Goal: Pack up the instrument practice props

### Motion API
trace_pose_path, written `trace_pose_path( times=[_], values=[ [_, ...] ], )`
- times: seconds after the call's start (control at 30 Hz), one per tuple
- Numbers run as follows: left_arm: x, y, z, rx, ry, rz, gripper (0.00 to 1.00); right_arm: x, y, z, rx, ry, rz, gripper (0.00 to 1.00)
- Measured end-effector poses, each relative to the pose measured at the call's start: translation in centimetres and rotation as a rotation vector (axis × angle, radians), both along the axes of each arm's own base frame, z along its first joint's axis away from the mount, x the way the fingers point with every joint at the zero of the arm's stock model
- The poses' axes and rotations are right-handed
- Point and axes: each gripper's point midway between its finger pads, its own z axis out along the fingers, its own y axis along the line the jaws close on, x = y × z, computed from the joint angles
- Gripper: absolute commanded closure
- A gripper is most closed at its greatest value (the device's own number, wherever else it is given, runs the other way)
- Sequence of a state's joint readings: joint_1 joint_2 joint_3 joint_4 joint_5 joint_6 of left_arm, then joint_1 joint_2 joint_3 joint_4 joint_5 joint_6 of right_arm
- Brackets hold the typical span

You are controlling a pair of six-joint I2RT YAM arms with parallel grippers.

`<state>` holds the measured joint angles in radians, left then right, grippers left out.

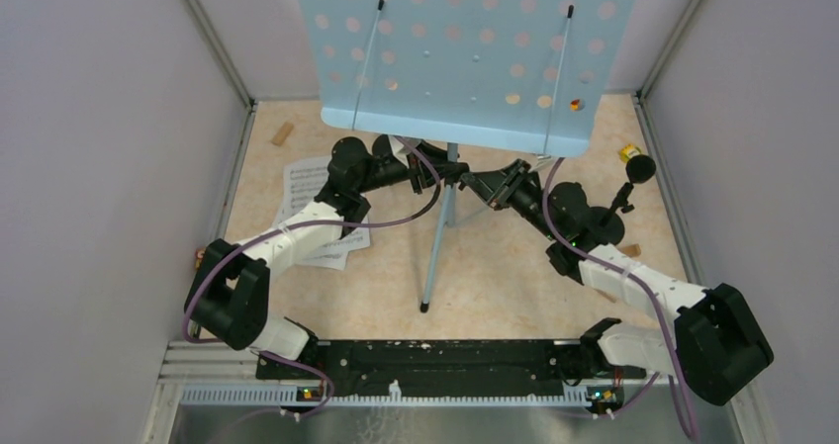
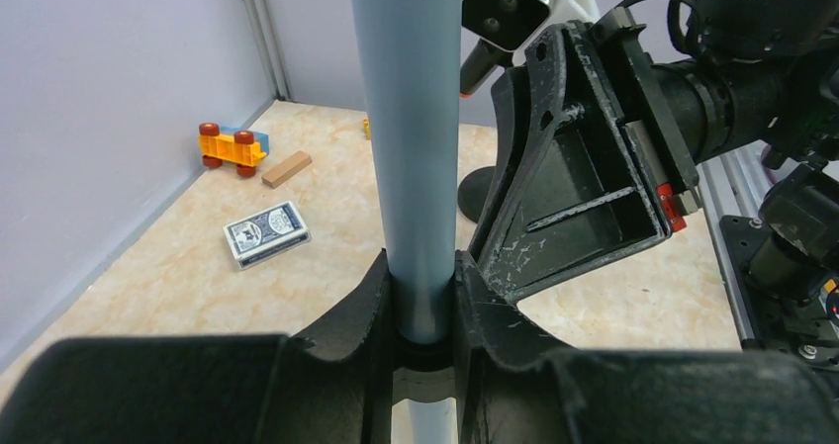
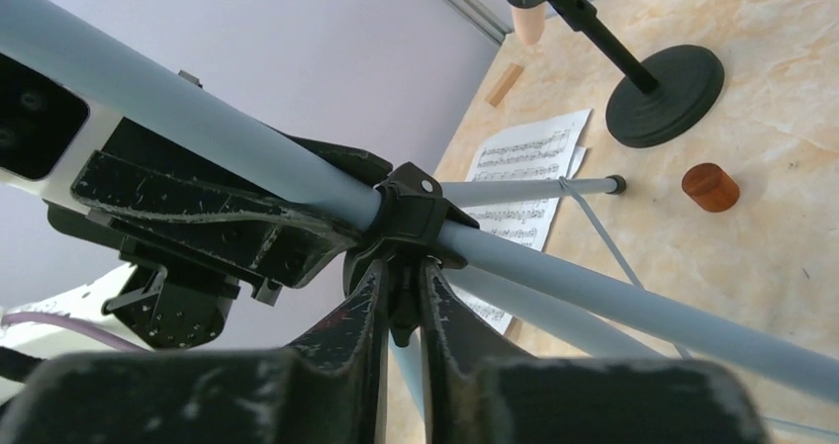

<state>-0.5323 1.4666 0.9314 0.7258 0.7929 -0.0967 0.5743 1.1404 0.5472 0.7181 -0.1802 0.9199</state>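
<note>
from above, the blue rack (image 1: 465, 58) is standing at the back of the surface (image 1: 514, 276) on its grey pole (image 1: 440, 231). the left gripper (image 1: 430, 170) and right gripper (image 1: 473, 179) are meeting at the pole just under the rack's lip, one from each side. sheets (image 1: 302, 192) are lying flat under the left arm. a black mic (image 1: 640, 169) is sitting in its holder (image 1: 622, 199) beside the right arm, and a wood block (image 1: 283, 133) is lying near the left wall.

in the left wrist view, the left gripper (image 2: 423, 301) is pinching the pole (image 2: 406, 137), one finger pressing on each side of the upright tube. the right gripper (image 2: 584, 177) is crowding in just beside it. a card box (image 2: 265, 233), the wood block (image 2: 286, 168) and a toy car (image 2: 230, 147) are lying apart on the surface near the wall.

in the right wrist view, the right gripper (image 3: 401, 301) is pinching the black collar (image 3: 408, 212) on the pole (image 3: 228, 142), its fingers pressing together on the collar's lower tab. the left gripper (image 3: 188, 217) is gripping the pole right next to the collar. a thin leg (image 3: 524, 189) is running out from the collar. beyond, a beige mic (image 3: 527, 19) is sitting tip-down in a second holder (image 3: 663, 93). the sheets (image 3: 524, 157) are lying beside its round base, and a brown cylinder (image 3: 709, 187) is standing near it.
</note>
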Motion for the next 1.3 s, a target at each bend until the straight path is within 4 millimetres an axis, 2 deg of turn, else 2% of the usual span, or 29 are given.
trace_pose_path(
  times=[0.07, 0.33, 0.6, 0.8, 1.03, 1.23, 1.3],
  values=[
    [0.0, 0.0, 0.0, 0.000, -0.001, 0.001, 1.00, 0.1, 0.3, 0.0, -0.013, -0.004, 0.011, 1.00],
    [0.1, 0.1, 0.0, 0.001, -0.002, 0.003, 1.00, -0.1, 0.5, 0.0, -0.110, -0.127, 0.039, 1.00],
    [0.1, 0.1, 0.0, 0.001, -0.003, 0.002, 1.00, -0.6, 0.7, 0.2, -0.350, -0.485, 0.062, 1.00],
    [0.1, 0.1, 0.0, 0.003, -0.002, -0.005, 1.00, -1.1, 1.0, 0.3, -0.619, -0.833, 0.103, 1.00],
    [0.1, 0.1, 0.0, 0.007, 0.002, -0.007, 1.00, -1.6, 1.7, 0.0, -1.061, -1.239, 0.161, 1.00],
    [0.1, 0.1, 0.0, 0.007, 0.002, -0.008, 1.00, -1.6, 1.9, -0.8, -1.473, -1.468, 0.174, 1.00],
    [0.1, 0.1, 0.0, 0.008, 0.002, -0.010, 1.00, -1.6, 1.9, -1.0, -1.550, -1.500, 0.182, 1.00]
  ],
)
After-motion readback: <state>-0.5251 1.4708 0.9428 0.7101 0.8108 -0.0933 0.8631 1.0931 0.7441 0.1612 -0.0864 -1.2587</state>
